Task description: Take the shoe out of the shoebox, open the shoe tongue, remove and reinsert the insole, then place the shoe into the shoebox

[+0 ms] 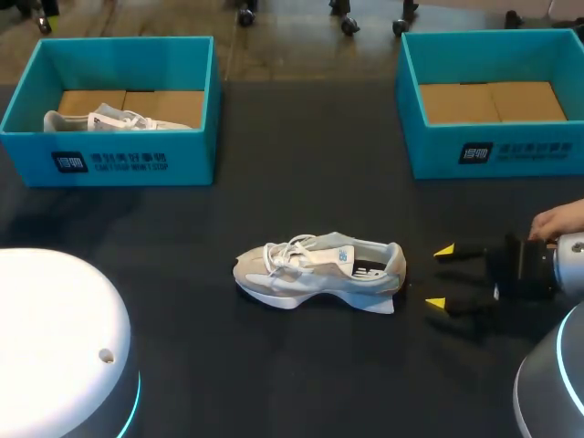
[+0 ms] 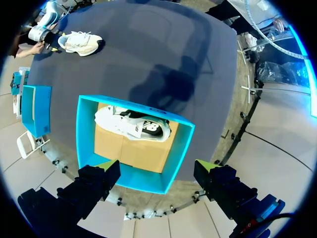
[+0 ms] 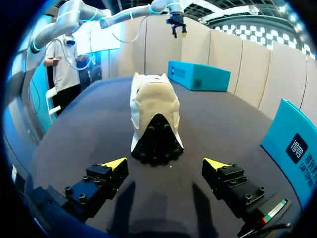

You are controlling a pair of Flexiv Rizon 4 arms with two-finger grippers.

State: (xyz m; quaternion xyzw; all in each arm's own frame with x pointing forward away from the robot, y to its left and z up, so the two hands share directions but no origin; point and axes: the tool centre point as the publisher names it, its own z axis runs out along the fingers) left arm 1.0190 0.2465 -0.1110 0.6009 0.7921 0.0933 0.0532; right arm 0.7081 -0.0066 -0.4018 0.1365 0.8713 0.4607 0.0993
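Head view: shoe point(image 1: 319, 272) at table point(image 1: 182, 219) centre, toe 9 o'clock, heel 3. Right gripper point(image 1: 440, 276) at its 3 o'clock, fingers spread, holding nothing; a person's hand point(image 1: 557, 221) on that wrist. Left shoebox point(image 1: 109, 160) at 10 o'clock holds a second shoe point(image 1: 100, 119); right shoebox point(image 1: 493, 151) at 2.
Left wrist view: left gripper point(image 2: 156, 166) spread wide, empty, above left shoebox.
Right wrist view: shoe heel at gripper's 12, untouched.

Open table point(image 1: 301, 164) surrounds the shoe point(image 1: 319, 274), also between its heel and the right gripper point(image 1: 440, 276). Left box point(image 1: 119, 160) and right box point(image 1: 493, 151) stand well back.
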